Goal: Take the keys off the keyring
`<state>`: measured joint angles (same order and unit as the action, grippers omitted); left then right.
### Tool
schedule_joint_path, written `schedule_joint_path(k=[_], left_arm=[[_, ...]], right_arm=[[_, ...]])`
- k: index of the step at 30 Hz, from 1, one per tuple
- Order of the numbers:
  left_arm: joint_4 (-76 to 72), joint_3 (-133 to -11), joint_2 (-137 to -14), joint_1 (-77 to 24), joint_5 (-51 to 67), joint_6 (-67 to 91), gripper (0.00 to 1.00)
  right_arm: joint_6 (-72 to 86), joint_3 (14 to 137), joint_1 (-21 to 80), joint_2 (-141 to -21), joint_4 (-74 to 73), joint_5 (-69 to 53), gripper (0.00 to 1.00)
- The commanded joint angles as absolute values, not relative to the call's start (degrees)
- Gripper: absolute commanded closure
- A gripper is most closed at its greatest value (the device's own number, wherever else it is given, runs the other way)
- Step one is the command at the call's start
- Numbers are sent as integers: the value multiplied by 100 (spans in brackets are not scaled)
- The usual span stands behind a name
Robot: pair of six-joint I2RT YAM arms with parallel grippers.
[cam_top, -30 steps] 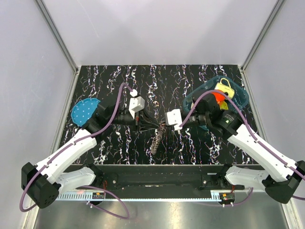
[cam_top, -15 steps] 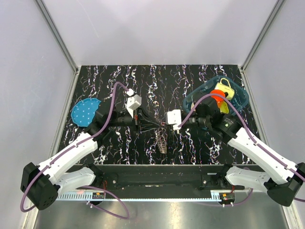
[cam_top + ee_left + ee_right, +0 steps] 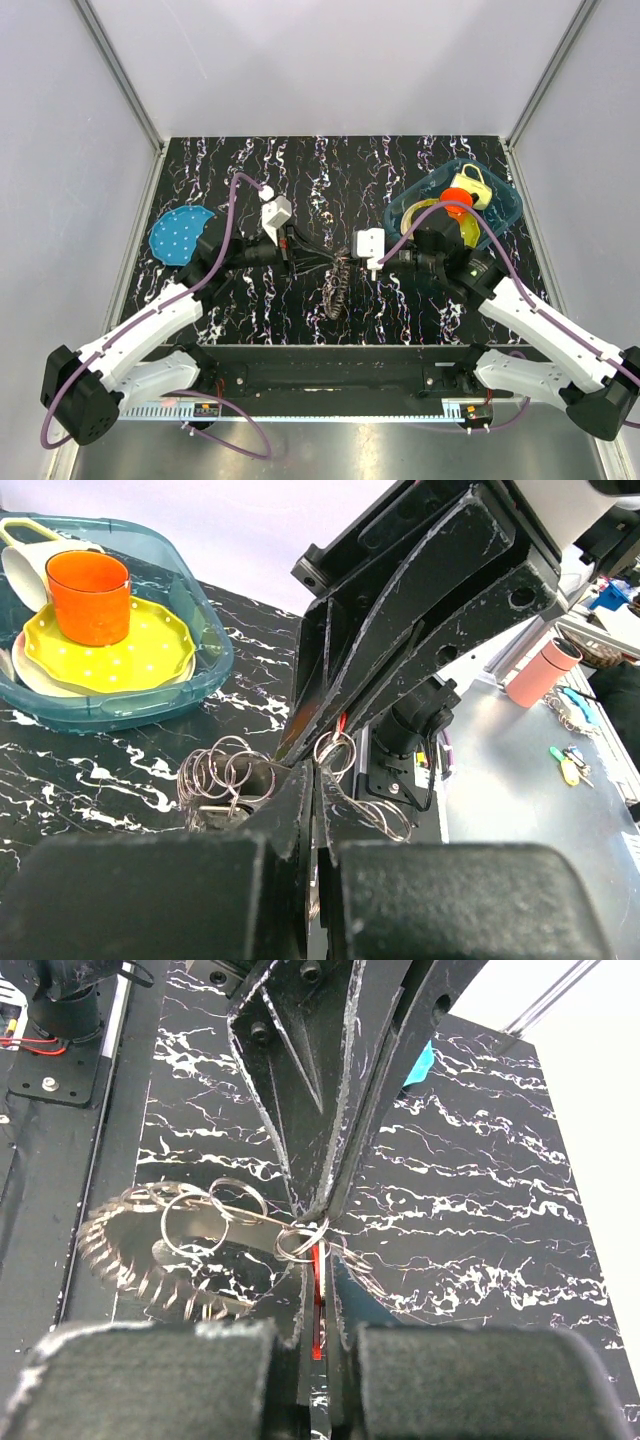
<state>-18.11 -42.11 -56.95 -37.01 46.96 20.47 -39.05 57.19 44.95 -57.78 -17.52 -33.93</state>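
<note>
Pinching the keyring (image 3: pixel 297 1243) (keys (image 3: pixel 130 1250) dangling beneath), left pincer (image 3: pixel 312 775) and right pincer (image 3: pixel 318 1260) meet, clenched.

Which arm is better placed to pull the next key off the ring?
Right, probably: the right gripper is shut on the red piece at the ring; the left gripper pins the ring.

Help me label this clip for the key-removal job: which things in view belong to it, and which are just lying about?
Part of the job: keys; keyring; left fingers, shut on the keyring; right fingers, shut on the keys' red piece.

Just lying about: blue disc; teal tray holding a yellow plate, orange cup and white mug.
</note>
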Motion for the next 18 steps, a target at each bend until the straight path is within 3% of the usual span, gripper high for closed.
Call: schedule_joint_path(k=[1, 18], left_arm=[[-2461, -4149, -5467, -3691, 4342, 2285, 100], [-2575, -3762, -5212, -3665, 4017, 2557, 100]], right_arm=[[-3560, 5599, 4482, -5616, -1178, -3305, 100], [-3278, 6196, 4482, -5730, -1283, -2566, 100]])
